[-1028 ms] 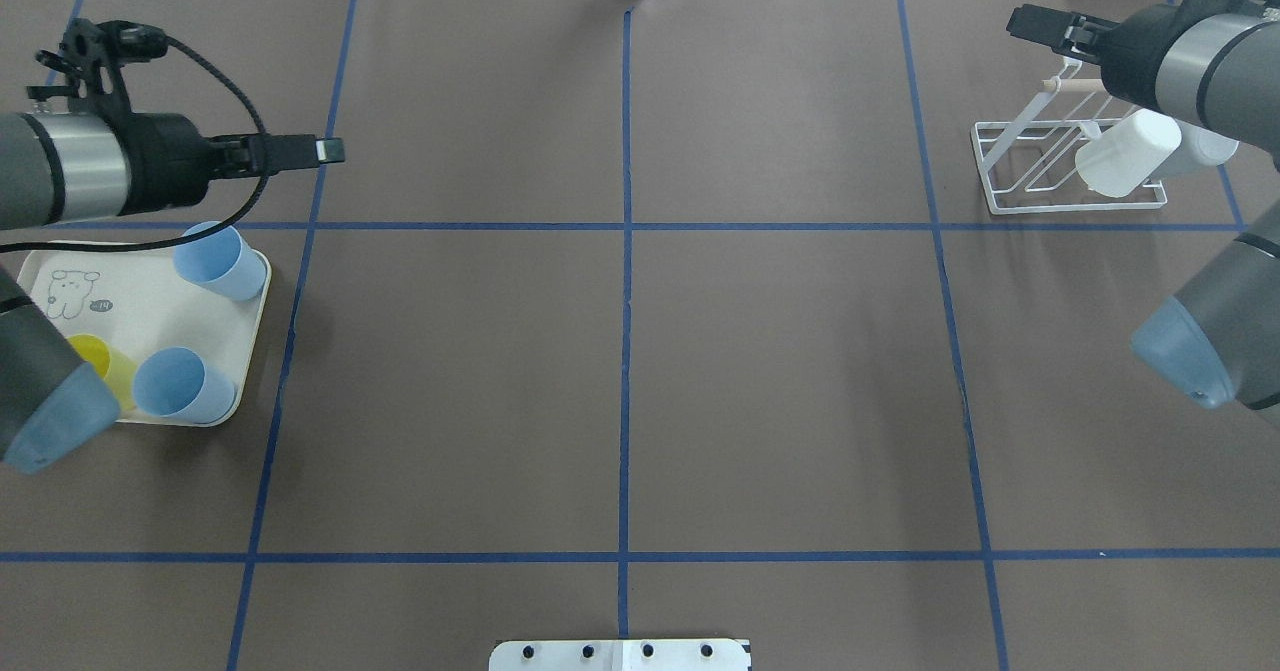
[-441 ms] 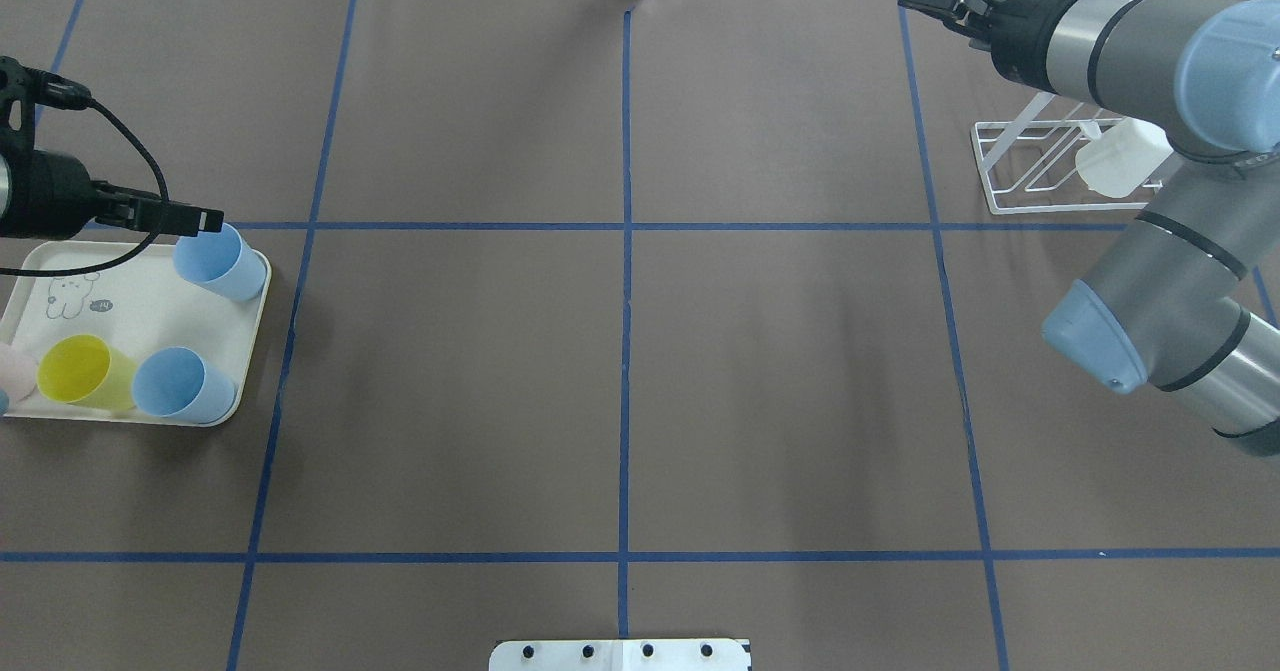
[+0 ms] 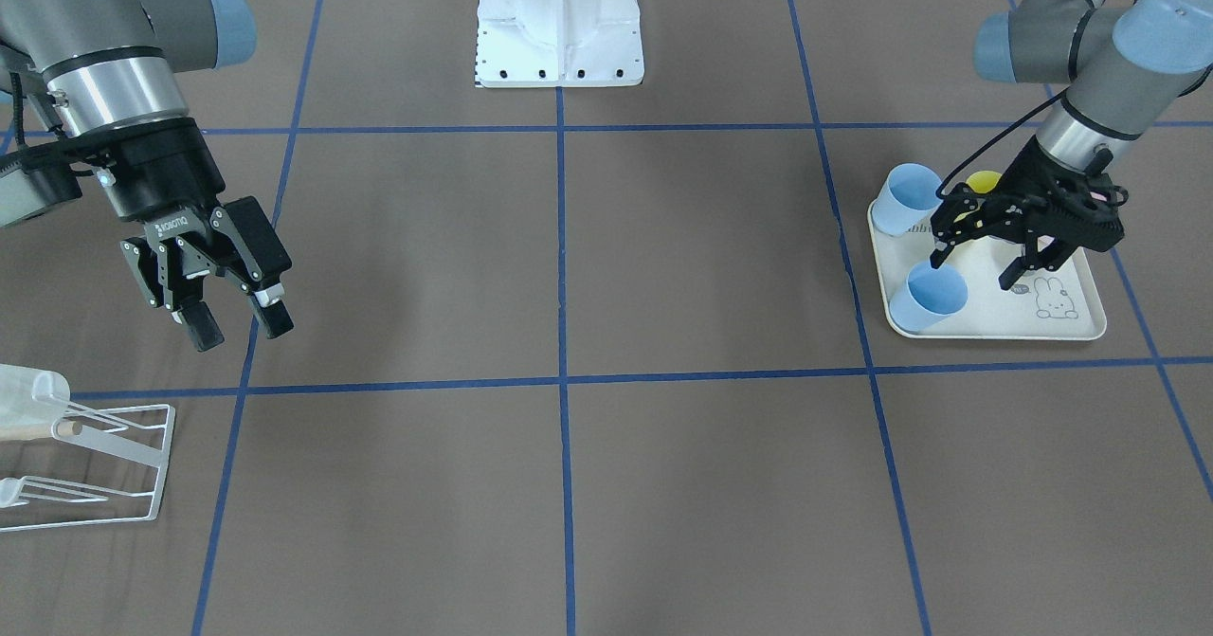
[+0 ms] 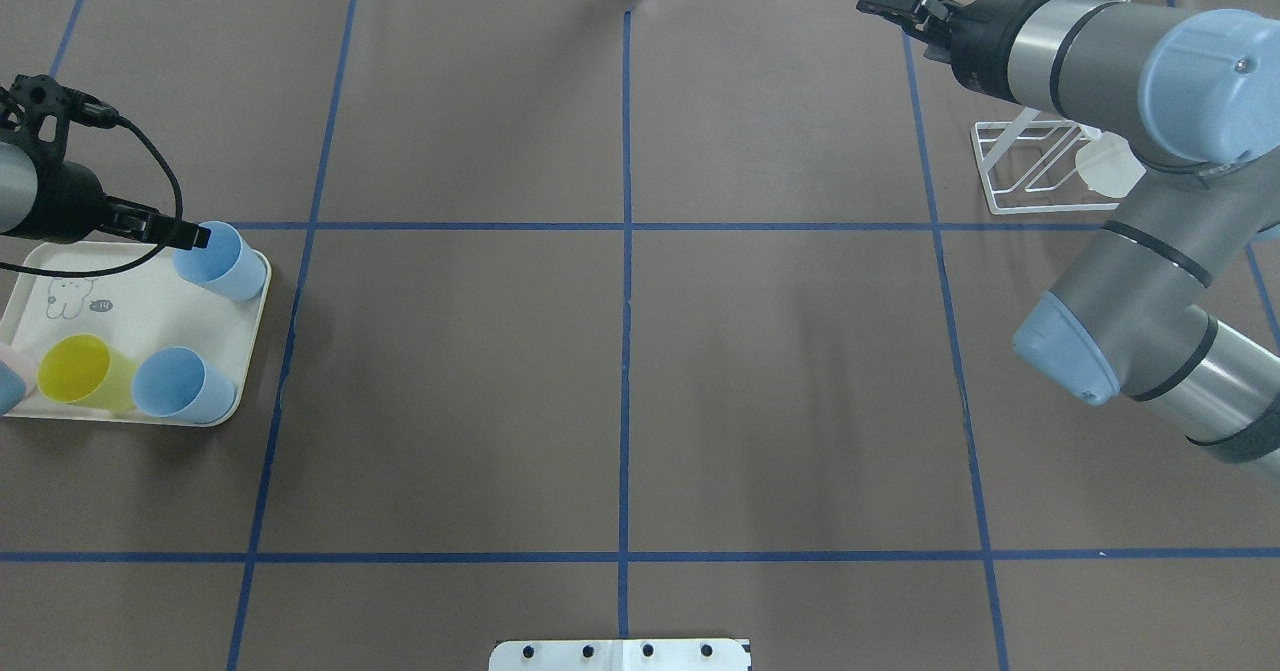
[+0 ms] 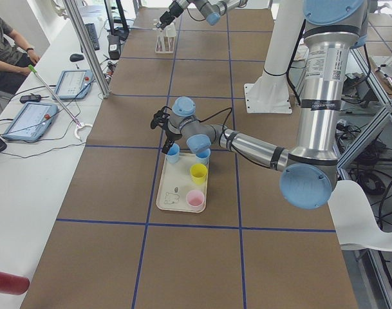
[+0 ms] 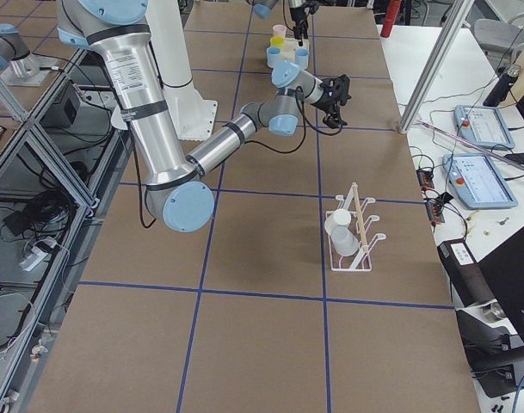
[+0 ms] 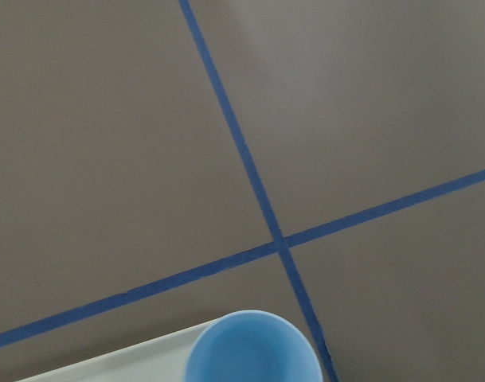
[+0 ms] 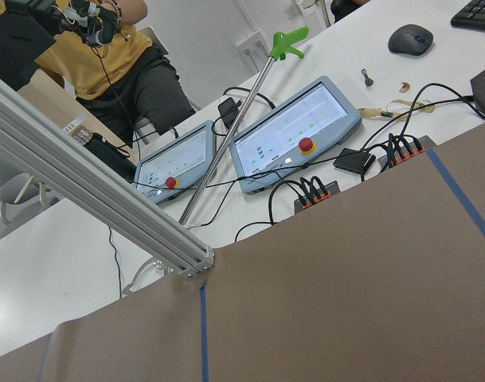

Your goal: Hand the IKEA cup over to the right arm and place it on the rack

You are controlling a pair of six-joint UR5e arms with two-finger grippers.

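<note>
Several IKEA cups stand on a cream tray: a far blue cup, a yellow one, a near blue one and a pink one at the view's edge. My left gripper hangs open over the tray, one finger just above the far blue cup, holding nothing. The left wrist view shows that cup's rim at its bottom edge. My right gripper is open and empty, above the table and away from the white wire rack. A white cup hangs on the rack.
Blue tape lines cross the brown table cover. The robot's white base stands mid-table on the robot's side. Control tablets, cables and a seated person are beyond the far edge.
My left gripper pulled back and came down to the far blue cup on the tray. My right arm swung away from the rack toward the table's middle, leaving the white cup there.
</note>
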